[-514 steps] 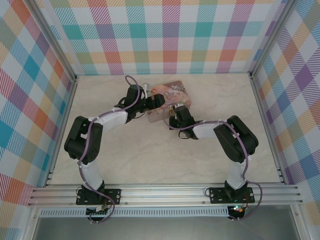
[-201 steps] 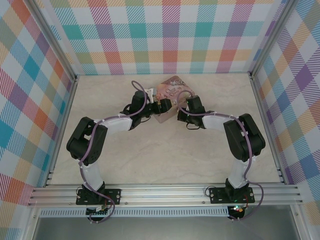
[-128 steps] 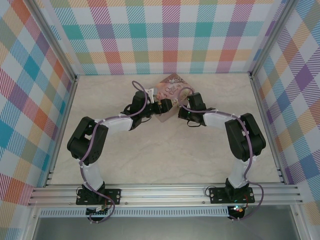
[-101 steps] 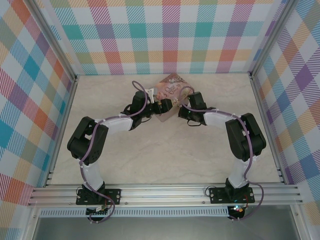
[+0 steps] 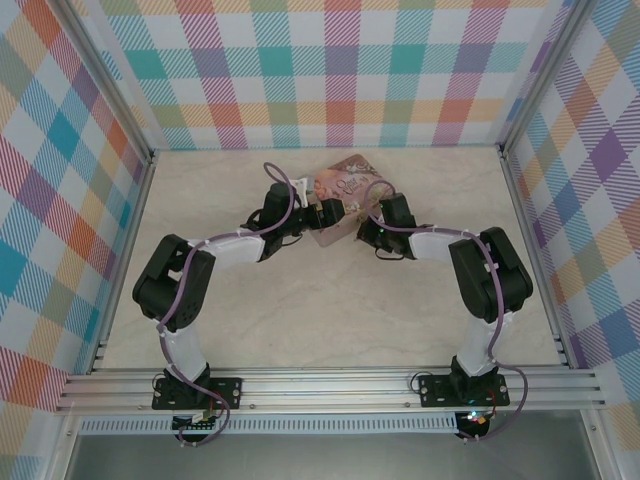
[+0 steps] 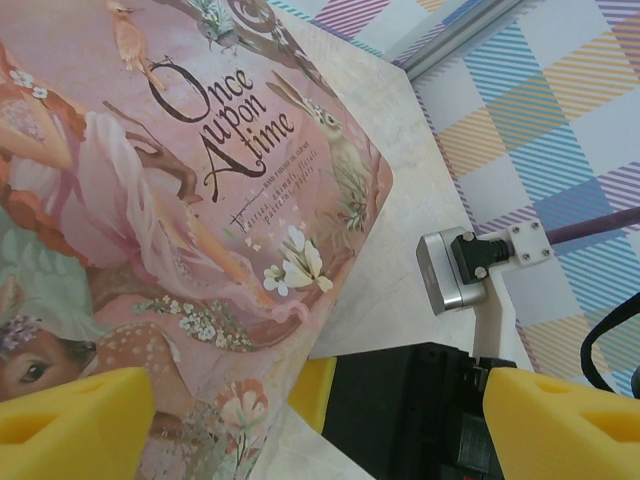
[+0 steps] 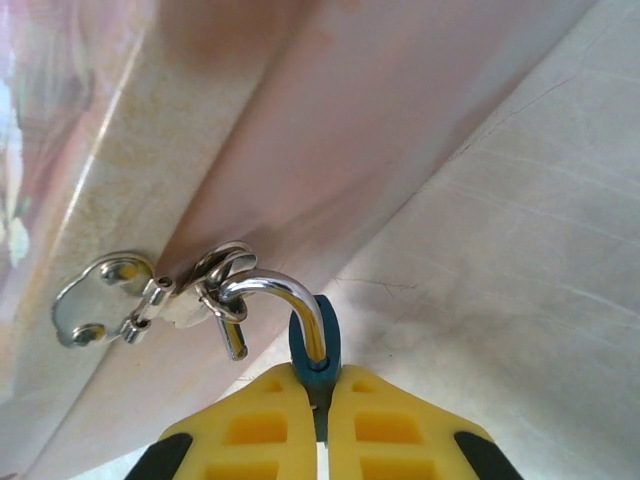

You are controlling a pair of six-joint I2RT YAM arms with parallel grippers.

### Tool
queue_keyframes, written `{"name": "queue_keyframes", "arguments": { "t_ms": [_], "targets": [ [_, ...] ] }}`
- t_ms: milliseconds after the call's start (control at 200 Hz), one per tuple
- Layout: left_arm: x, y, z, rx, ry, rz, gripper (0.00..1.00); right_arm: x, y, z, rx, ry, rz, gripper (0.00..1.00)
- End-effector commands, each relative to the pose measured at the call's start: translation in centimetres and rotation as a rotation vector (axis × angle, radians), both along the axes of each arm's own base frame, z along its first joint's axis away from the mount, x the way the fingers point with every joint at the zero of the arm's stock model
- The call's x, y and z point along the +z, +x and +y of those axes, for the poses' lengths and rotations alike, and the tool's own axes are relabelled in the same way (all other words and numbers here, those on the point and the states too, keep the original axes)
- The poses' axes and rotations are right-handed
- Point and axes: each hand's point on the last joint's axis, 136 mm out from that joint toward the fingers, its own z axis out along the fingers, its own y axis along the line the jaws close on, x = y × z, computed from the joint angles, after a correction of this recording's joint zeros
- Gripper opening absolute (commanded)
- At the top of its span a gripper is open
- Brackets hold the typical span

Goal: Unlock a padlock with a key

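Padlock (image 7: 315,352) within right end effector's (image 7: 320,402) grip

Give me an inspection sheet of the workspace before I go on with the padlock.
surface: pale marbled tabletop
job's things: padlock, blue body gripped; its shackle is hooked through the hasp on the pink tin, and one shackle end appears to hang free of the body
clutter: nothing seen
grippers: left hand open, nothing between its fingers, contact with the tin's lid unclear; right hand shut on the padlock
cables: purple cable runs past the wrist, off the tin
surroundings: plaid walls, aluminium frame at the near edge
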Motion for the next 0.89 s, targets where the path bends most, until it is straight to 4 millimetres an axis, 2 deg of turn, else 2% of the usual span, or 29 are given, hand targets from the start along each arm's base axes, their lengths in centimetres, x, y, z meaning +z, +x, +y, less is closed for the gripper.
{"name": "queue_keyframes", "arguments": {
  "t_ms": [0, 330, 480, 590, 695, 890],
  "targets": [
    [-10.7, -4.6, 3.7, 0.064, 0.201, 0.357, 0.86, 1.9, 2.3, -2.9, -0.153, 0.042, -0.050, 0.07],
    [-11.8, -4.7, 3.8, 0.066, 0.211, 0.375, 0.87, 2.5, 3.8, -4.6, -0.239, 0.103, -0.045, 0.07],
    [-11.6, -4.6, 3.6, 0.063, 0.197, 0.371, 0.87, 1.6, 3.4, -4.9, -0.215, 0.065, 0.020, 0.07],
    [-9.9, -4.4, 3.4, 0.063, 0.175, 0.329, 0.87, 0.4, 2.3, -3.9, -0.153, 0.067, 0.072, 0.07],
    [-7.2, -4.2, 3.9, 0.073, 0.173, 0.268, 0.87, -0.3, 1.0, -2.9, -0.091, 0.055, 0.093, 0.07],
    [-2.0, -4.5, 5.0, 0.091, 0.172, 0.167, 0.88, 0.2, -1.2, -2.2, 0.003, 0.016, 0.086, 0.07]
  ]
}}
